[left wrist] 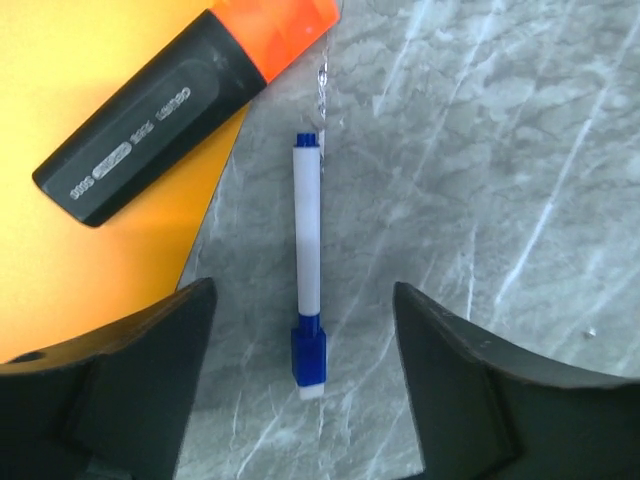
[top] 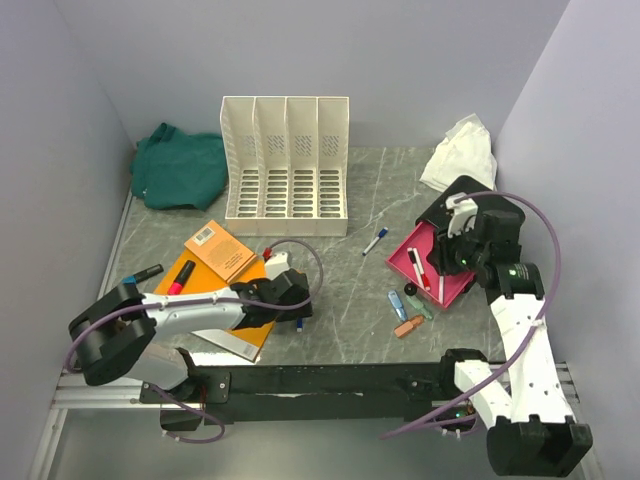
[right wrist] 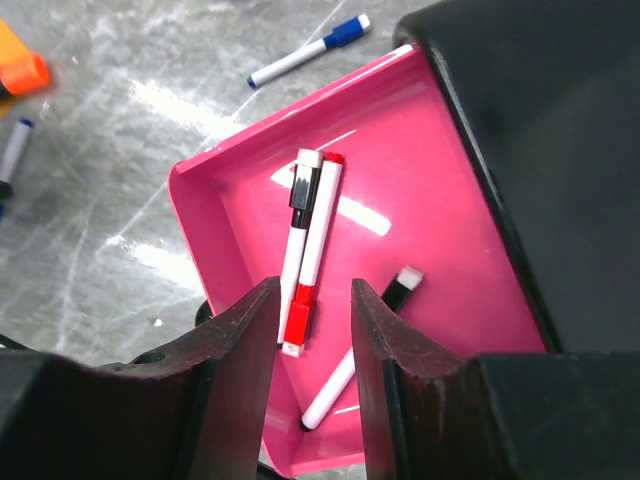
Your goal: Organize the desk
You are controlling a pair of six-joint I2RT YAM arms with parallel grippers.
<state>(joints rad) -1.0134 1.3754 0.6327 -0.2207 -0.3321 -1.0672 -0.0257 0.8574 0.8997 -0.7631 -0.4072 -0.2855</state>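
Currently, the left gripper [left wrist: 303,300] is held with fingers spread wide over a blue-capped marker [left wrist: 308,230] lying on the desk [left wrist: 480,150]. The right gripper [right wrist: 313,300], fingers narrowly parted, is positioned above the pink tray [right wrist: 440,230].

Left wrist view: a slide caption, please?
Open left gripper above a blue-capped marker on the desk, beside an orange highlighter.

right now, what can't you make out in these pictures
Top external: blue marker mostly hidden under the left fingers.
Right wrist: near end of the pink tray hidden behind the right fingers, its right side behind a dark housing.
Top external: small items beside the tray too small to identify.
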